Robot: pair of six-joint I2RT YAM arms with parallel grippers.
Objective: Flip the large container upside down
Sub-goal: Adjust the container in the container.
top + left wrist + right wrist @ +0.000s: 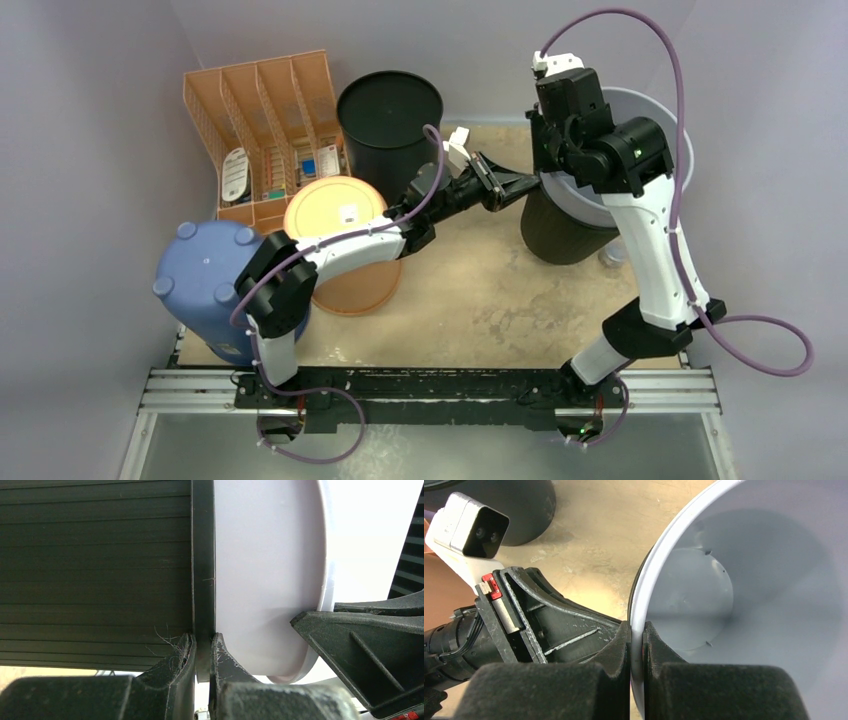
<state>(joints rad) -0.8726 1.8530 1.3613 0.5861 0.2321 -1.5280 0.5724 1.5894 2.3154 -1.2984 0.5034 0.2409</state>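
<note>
A pale grey container [655, 112] sits nested inside a dark ribbed container [558, 240] at the right of the table, the pair leaning. My left gripper [202, 642] is shut on the dark container's rim [203, 580], with the grey wall [265, 580] just beside it. My right gripper [637, 630] is shut on the grey container's rim, one finger inside its hollow [749, 590]. In the top view the left gripper [533, 184] reaches in from the left. The right arm's wrist [575, 110] hangs over the rim.
A black round bin [390, 120] stands at the back, with an orange divided rack [262, 130] to its left. An upturned orange bucket [345, 250] and a blue container [205, 280] sit at the left, close to the left arm.
</note>
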